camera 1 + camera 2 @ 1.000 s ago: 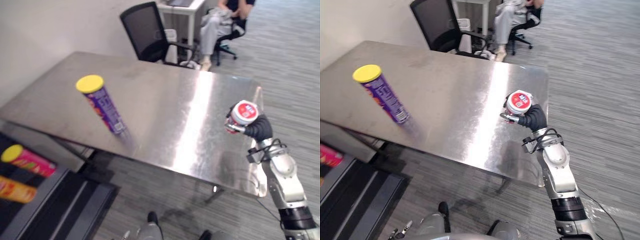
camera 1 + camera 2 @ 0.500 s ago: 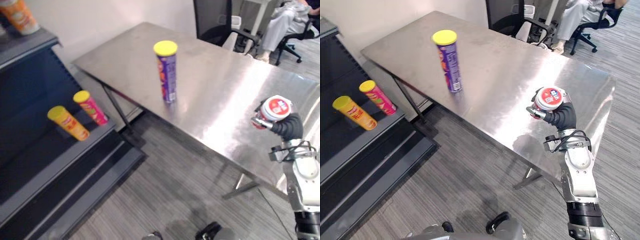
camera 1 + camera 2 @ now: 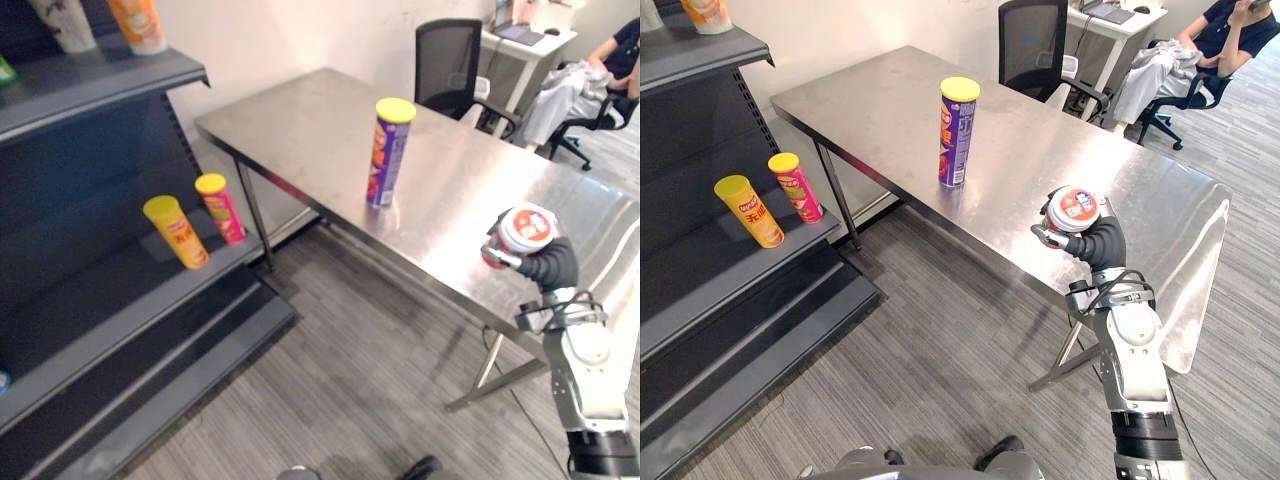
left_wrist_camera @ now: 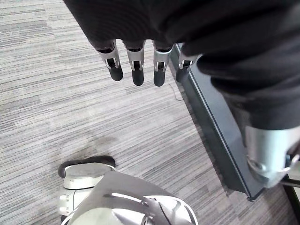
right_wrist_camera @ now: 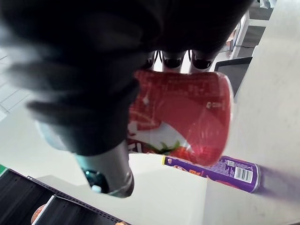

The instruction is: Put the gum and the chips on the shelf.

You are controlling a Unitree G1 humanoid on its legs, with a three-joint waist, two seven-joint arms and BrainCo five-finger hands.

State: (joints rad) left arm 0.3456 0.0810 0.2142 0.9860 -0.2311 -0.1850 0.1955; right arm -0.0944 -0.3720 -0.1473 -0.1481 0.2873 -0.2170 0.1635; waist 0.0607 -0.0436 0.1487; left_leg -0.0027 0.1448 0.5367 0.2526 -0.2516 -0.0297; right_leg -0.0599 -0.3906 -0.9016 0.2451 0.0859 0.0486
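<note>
The gum tub (image 3: pixel 1076 208) is held up in the right hand (image 3: pixel 1098 243) at the near right edge of the table (image 3: pixel 870 100). The eye views show its lid, while the right wrist view shows its red side with the fingers (image 5: pixel 172 60) curled round it. The chips can (image 3: pixel 957 135) stands upright mid-table, further left. In the left wrist view the left hand (image 4: pixel 136 65) hangs with its fingers straight and slightly spread, over the carpet (image 4: pixel 56 108) beside the shelf (image 3: pixel 690 290).

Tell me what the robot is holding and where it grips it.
The right hand grips the red gum tub round its side; the left hand holds nothing.
</note>
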